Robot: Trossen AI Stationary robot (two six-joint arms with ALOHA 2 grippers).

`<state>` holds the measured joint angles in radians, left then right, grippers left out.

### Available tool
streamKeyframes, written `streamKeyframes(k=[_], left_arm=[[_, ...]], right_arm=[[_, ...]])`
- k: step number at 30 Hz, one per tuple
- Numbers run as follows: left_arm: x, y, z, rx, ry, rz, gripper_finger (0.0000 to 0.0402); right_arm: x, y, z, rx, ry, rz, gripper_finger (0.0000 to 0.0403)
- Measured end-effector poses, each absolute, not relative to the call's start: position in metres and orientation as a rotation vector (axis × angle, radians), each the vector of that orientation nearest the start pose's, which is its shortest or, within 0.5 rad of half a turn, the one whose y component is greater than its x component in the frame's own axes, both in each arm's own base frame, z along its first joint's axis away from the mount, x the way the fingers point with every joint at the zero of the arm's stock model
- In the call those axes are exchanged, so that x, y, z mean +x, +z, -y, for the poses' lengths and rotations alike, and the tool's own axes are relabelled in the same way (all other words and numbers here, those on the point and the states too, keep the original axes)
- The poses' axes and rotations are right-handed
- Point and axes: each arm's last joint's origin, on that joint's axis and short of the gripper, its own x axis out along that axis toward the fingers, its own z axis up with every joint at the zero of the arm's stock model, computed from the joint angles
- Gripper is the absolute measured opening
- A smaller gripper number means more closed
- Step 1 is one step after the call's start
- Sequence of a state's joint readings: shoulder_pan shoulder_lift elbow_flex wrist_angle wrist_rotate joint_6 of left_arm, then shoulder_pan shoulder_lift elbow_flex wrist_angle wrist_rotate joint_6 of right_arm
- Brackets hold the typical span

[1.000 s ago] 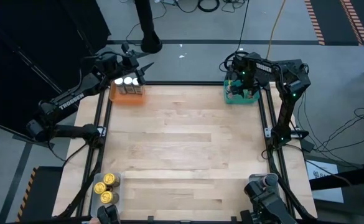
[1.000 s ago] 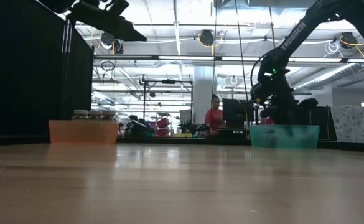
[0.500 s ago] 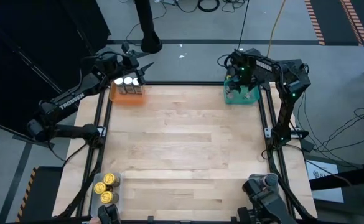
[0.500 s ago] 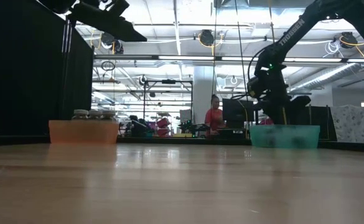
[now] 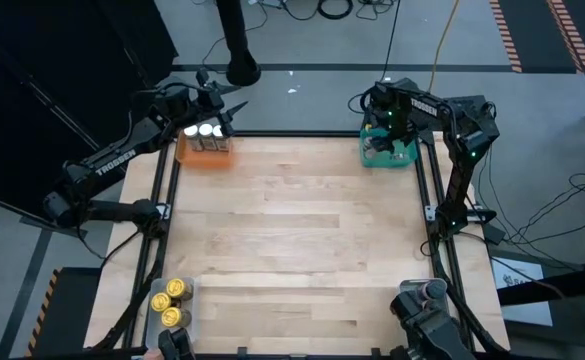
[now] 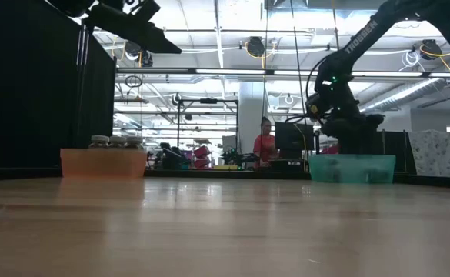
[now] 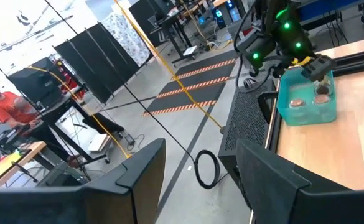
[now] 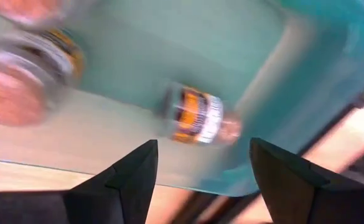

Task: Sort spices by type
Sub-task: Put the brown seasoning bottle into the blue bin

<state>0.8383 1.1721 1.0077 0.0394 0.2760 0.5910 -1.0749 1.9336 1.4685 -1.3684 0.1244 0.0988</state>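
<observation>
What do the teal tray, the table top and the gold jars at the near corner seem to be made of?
Teal tray: likely translucent plastic, since its walls let light through. Table top: pale wood planks with visible grain and a slight sheen. Gold jars: shiny lids, probably metal or metallised plastic.

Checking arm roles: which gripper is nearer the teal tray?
Right. The right gripper is open directly over the teal tray; the left gripper hangs by the orange tray.

- Wooden table (image 5: 292, 240), bare across its middle.
- Orange tray (image 5: 204, 152) at the far left corner of the table; it shows at the left in the low view (image 6: 103, 163).
- Teal tray (image 5: 388, 153) at the far right corner.
- Clear tray (image 5: 155, 303) at the near left corner.
- A person in a red top (image 6: 265, 145) stands in the room behind the table.
- Black curtain panels (image 7: 101, 59) stand beside striped floor tape (image 7: 191, 93).
</observation>
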Motion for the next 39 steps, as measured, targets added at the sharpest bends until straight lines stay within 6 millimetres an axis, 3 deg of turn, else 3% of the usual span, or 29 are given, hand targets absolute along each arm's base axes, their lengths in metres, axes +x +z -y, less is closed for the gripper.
streamKeyframes(k=[2,13,17,21,27,39], left_arm=[[0.182,0.354,-0.191,0.506,0.511,-0.272,0.0203],[0.182,0.354,-0.191,0.506,0.510,-0.273,0.0203],[0.182,0.354,-0.191,0.520,0.509,-0.277,0.0203],[0.182,0.354,-0.191,0.527,0.507,-0.278,0.0203],[0.182,0.352,-0.191,0.516,0.503,-0.292,0.0203],[0.182,0.351,-0.191,0.519,0.500,-0.298,0.0203]], right_arm=[[0.155,0.202,0.295,0.893,-0.937,-1.723,0.0238],[0.155,0.200,0.298,0.982,-0.992,-1.645,0.0238],[0.152,0.201,0.298,0.864,-1.044,-1.728,0.0233],[0.152,0.202,0.295,0.884,-0.999,-1.754,0.0186],[0.154,0.192,0.287,0.937,-0.952,-1.755,0.0022],[0.154,0.167,0.286,0.945,-0.988,-1.667,0.0004]])
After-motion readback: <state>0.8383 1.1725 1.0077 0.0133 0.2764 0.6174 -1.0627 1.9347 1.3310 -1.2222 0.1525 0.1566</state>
